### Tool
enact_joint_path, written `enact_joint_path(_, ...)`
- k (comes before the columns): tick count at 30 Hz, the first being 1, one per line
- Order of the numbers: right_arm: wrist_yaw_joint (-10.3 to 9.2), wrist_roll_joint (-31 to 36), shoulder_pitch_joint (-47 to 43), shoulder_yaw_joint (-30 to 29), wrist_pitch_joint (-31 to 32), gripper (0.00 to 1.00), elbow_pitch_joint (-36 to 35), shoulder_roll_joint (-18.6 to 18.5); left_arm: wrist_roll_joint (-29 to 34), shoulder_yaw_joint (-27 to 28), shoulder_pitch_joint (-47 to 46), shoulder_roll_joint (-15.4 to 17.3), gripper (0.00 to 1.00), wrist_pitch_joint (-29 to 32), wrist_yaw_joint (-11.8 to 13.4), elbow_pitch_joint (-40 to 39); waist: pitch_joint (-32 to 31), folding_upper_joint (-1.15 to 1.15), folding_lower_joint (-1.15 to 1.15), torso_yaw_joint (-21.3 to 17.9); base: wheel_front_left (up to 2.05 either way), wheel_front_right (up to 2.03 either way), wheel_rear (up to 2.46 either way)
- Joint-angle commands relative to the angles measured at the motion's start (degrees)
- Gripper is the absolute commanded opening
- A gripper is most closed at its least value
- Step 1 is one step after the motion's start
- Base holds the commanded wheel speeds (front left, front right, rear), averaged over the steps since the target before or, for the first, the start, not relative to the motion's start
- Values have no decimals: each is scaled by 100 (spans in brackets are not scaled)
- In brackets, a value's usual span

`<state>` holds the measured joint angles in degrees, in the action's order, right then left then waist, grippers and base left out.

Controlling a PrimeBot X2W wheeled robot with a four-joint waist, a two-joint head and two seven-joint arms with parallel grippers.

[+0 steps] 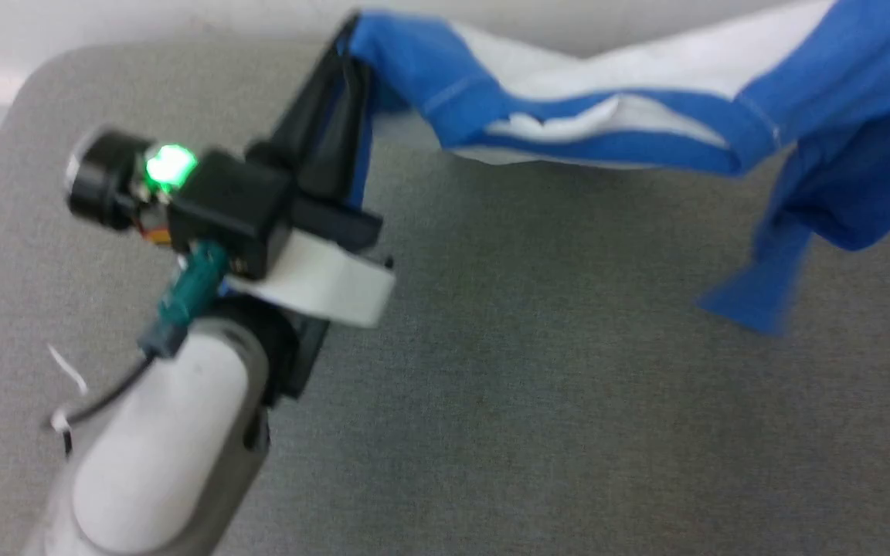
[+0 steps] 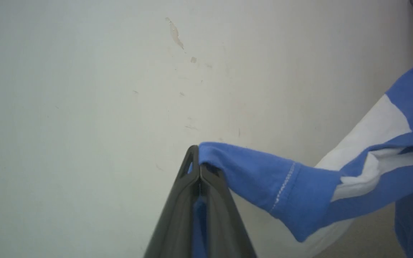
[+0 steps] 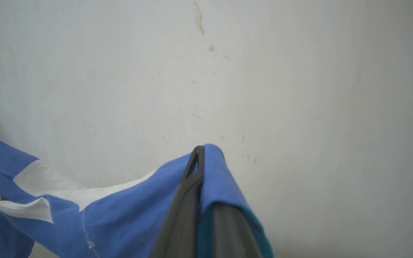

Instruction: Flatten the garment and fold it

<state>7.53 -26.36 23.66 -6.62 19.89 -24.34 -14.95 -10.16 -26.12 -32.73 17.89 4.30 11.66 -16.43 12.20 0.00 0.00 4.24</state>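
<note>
The garment [image 1: 646,85] hangs above the table [image 1: 530,401], stretched as a sagging band over the table's far edge, close to the wall [image 2: 84,107] behind the table. The left gripper [image 1: 348,38], over the table's far left part, has its fingers pressed together on a blue sleeve end; blue cloth shows in the slit between them in the left wrist view. The right gripper [image 3: 199,157] holds the opposite end, fingers closed and pinching blue cloth that drapes over one finger. Between the two grips, white cloth with blue bands sags. A loose blue sleeve dangles toward the table's right side; contact with the table cannot be determined. The head view is blurred.
</note>
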Motion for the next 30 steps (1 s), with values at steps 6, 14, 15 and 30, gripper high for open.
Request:
enact_joint_path(6,-4,-92,1198,270,393,0,208,-92,-182,177,-1171,90,0,751,-355,33,-665,0,0,-232,0,0,0)
enact_joint_path(14,-4,-118,1959,382,955,0,611,-57,-649,395,-2005,26,0,1669,-478,282,-908,0,0,-209,0,0,0)
enact_joint_path(15,-4,-146,1990,391,1052,0,650,-29,-720,408,-2052,2,0,1784,-475,300,-923,0,0,-211,0,0,0)
enact_joint_path(30,-4,-191,2990,291,2310,0,1263,216,-779,487,-3093,-185,0,3022,-75,956,489,0,0,-394,0,0,0)
